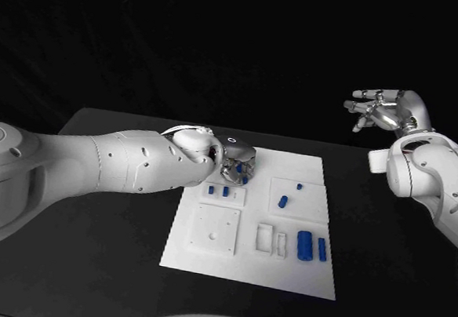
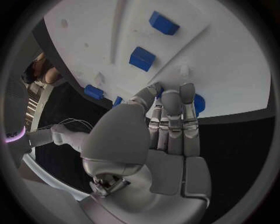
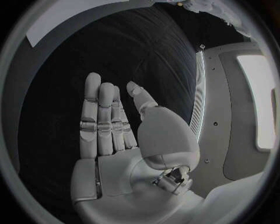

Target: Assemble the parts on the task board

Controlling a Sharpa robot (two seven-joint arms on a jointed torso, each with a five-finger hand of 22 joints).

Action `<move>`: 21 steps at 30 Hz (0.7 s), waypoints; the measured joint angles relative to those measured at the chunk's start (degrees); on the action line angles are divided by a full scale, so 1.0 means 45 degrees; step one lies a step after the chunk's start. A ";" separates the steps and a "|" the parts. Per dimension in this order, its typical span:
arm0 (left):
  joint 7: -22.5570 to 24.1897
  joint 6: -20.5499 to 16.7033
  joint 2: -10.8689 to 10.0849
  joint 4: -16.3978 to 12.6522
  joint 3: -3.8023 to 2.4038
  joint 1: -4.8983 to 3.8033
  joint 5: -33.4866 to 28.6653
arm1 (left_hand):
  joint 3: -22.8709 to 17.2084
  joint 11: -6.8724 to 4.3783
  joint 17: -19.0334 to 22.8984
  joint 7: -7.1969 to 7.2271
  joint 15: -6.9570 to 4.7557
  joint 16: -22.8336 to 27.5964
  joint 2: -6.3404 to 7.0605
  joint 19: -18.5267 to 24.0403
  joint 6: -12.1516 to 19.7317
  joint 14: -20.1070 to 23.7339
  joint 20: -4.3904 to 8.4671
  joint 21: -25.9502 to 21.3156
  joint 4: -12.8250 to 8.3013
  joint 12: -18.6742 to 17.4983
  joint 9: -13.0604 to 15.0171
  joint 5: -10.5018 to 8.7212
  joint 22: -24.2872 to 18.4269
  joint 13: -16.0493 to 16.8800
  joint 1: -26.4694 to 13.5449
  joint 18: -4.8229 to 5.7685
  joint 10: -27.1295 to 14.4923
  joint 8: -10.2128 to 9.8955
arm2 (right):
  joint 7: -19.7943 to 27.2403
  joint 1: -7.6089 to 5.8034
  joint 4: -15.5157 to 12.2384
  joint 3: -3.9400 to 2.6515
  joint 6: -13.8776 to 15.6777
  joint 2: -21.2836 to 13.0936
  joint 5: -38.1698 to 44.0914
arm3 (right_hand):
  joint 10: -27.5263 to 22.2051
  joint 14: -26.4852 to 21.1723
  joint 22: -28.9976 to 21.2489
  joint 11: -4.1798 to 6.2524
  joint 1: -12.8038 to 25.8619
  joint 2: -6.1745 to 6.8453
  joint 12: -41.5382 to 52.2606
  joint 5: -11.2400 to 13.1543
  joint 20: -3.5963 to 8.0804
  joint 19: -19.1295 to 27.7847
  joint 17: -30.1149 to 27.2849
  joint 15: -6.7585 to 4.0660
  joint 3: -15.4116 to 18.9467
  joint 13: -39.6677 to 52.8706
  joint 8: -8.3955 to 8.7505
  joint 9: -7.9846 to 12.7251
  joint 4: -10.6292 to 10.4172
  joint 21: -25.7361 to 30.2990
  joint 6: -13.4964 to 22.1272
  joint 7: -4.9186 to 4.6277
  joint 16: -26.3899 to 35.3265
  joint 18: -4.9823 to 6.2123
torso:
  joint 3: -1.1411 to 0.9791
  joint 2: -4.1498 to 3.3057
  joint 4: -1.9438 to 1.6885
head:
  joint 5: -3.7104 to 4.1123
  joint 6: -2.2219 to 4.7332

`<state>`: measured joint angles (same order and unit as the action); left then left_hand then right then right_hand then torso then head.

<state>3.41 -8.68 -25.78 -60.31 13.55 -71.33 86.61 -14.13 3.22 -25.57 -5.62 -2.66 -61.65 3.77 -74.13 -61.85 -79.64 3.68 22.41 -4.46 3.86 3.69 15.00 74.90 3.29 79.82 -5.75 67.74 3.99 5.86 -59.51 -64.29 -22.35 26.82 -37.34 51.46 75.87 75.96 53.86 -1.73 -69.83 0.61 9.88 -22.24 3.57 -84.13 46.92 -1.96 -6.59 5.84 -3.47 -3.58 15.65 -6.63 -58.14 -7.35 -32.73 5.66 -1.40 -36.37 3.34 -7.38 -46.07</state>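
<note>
The robot's left arm reaches across the black desk [image 1: 92, 251], its left hand [image 1: 235, 164] lowered over the far left corner of the white task board [image 1: 283, 272], fingers [image 2: 172, 116] laid together on a blue part [image 2: 198, 103]; whether it grips it cannot be told. The right hand [image 1: 382, 109] hangs raised beyond the desk, empty, fingers loosely side by side. More blue parts [image 1: 311, 247] lie on the board.

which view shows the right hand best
The right wrist view: the right hand is seen close up, palm facing the camera, fingers slightly bent and side by side, holding nothing. The head view shows it small, raised beyond the table.
</note>
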 measured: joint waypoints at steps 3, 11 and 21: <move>0.0030 -0.0034 0.0008 0.0011 0.0000 0.0010 -0.0018 | 0.0033 -0.0069 -0.0011 0.0031 0.0000 0.0000 -0.0085 0.0000 -0.0162 0.0000 0.0000 0.0039 0.0033 0.0000 0.0000 -0.0084 0.0000 0.0006 0.0004 0.0000 0.0234 0.0000 | 0.0000 0.0000 0.0000 0.0000 -0.0003 0.0004 0.0000 | 0.0000 0.0000 0.0000 0.0000 0.0000 0.0000 0.0000 0.0000 0.0000 0.0000 0.0000 0.0000 0.0000 0.0000 0.0000 0.0000 0.0000 0.0000 0.0000 0.0000 0.0000 -0.0001 | 0.0000 0.0000 -0.0001 | 0.0001 -0.0015; 0.0169 -0.0133 0.0017 0.0016 0.0017 0.0049 -0.0079 | 0.0358 -0.0252 -0.0030 0.0112 -0.0112 -0.0098 -0.0378 -0.0027 -0.0899 -0.0118 0.0027 0.0144 0.0110 0.0000 0.0000 -0.0289 0.0010 0.0049 0.0188 0.0003 0.1000 0.0000 | 0.0000 0.0000 0.0021 0.0000 -0.0022 0.0038 0.0000 | 0.0046 0.0000 -0.0002 0.0047 0.0000 0.0000 0.0000 0.0001 0.0000 -0.0001 0.0000 0.0000 -0.0036 0.0001 0.0000 0.0000 -0.0036 0.0000 -0.0042 0.0042 0.0000 -0.0005 | 0.0000 0.0006 -0.0009 | -0.0022 -0.0044; 0.0313 -0.0492 -0.0034 0.0029 0.0028 0.0074 -0.0157 | 0.0640 -0.0380 -0.0029 0.0159 -0.0085 -0.0156 -0.0694 -0.0047 -0.1610 -0.0204 0.0047 0.0340 -0.0167 -0.0064 0.0018 -0.0339 0.0008 0.0026 0.0406 0.0095 0.1691 -0.0085 | -0.0002 0.0000 0.0039 0.0000 -0.0042 0.0048 -0.0001 | 0.0046 0.0001 -0.0004 0.0047 0.0000 0.0000 0.0000 0.0009 0.0000 0.0000 -0.0001 0.0000 -0.0090 0.0002 0.0000 0.0000 0.0018 0.0000 -0.0042 0.0042 0.0000 -0.0009 | -0.0007 0.0015 -0.0004 | -0.0029 -0.0023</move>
<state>4.82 -10.89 -25.93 -60.18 13.68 -71.00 85.90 -11.25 1.51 -25.70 -4.90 -3.05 -62.35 0.65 -74.34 -69.09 -80.55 3.89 23.94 -5.21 3.58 3.78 13.47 74.94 3.40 81.65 -5.33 75.35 3.60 5.85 -59.51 -64.11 -22.35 26.63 -37.12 51.46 76.08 75.97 53.84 -1.52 -69.83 0.61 9.88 -22.20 3.57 -84.13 46.91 -1.96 -7.00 5.85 -3.47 -3.58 15.73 -6.63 -58.33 -7.16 -32.73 5.62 -1.43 -36.30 3.32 -7.51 -46.18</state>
